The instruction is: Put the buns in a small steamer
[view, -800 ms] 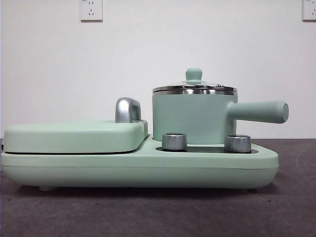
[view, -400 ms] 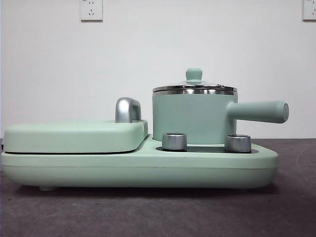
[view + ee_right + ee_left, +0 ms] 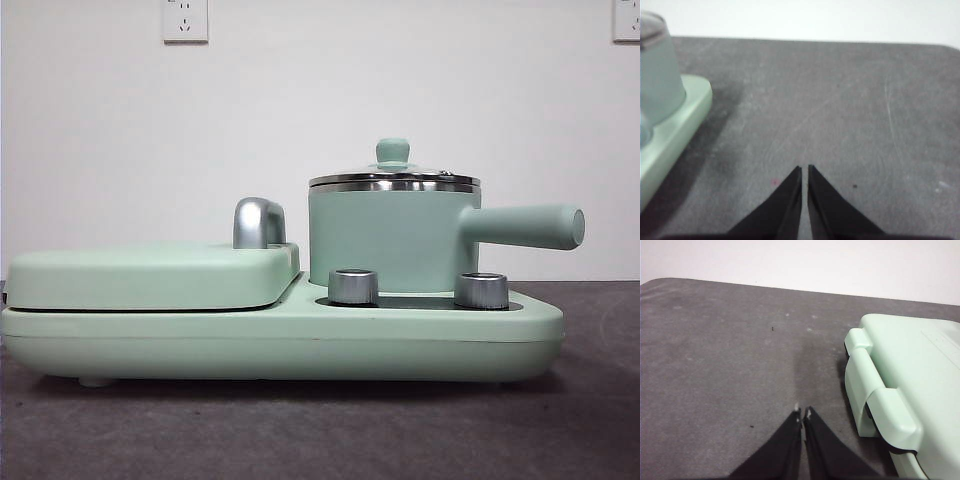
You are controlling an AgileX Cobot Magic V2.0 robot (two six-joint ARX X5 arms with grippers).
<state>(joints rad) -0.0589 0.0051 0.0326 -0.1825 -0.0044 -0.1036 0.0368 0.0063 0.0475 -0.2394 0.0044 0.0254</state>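
Only right hand changing since earlier frames: mint green cylindrical steamer pot (image 3: 392, 240) staying lidded; left hand (image 3: 803, 412), right hand (image 3: 805, 169) both clenched empty, left waiting, right moving; buns not showing.

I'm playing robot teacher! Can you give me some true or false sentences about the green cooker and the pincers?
1. The small steamer has its glass lid on. True.
2. The steamer's handle is bright red. False: it is mint green.
3. The left pincer holds a bun. False: it is shut on nothing, over the grey table.
4. The right pincer is shut. True.
5. Two silver knobs sit below the steamer. True.
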